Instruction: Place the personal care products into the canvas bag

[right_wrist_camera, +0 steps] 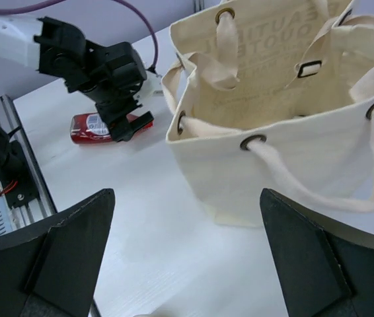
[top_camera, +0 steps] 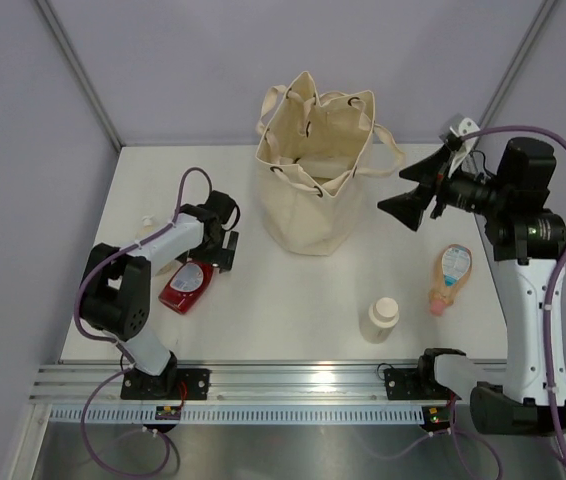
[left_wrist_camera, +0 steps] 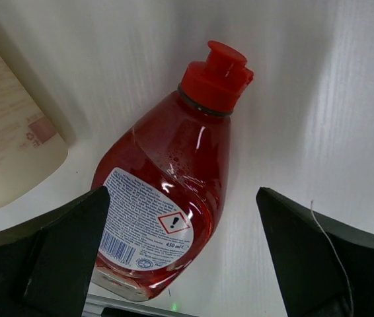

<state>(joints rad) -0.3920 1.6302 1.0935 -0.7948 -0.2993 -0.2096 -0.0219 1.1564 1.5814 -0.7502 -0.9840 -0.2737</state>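
The cream canvas bag (top_camera: pixel 313 170) stands open at the back middle of the table and also fills the right wrist view (right_wrist_camera: pixel 286 145). A flat red bottle (top_camera: pixel 185 285) lies on the table at the left. In the left wrist view the red bottle (left_wrist_camera: pixel 167 191) lies between and below the open fingers. My left gripper (top_camera: pixel 221 252) hovers open and empty by the bottle's cap end (left_wrist_camera: pixel 180 264). My right gripper (top_camera: pixel 403 192) is open and empty in the air, right of the bag (right_wrist_camera: pixel 187 264). A clear bottle with pink (top_camera: pixel 451 275) and a squat cream bottle (top_camera: pixel 380 320) are at the front right.
A cream bottle (left_wrist_camera: pixel 8 145) lies left of the red one, mostly hidden by the left arm in the top view (top_camera: pixel 148 225). The left arm (right_wrist_camera: pixel 94 66) shows in the right wrist view. A metal rail (top_camera: pixel 303 385) runs along the near edge. Enclosure walls stand behind.
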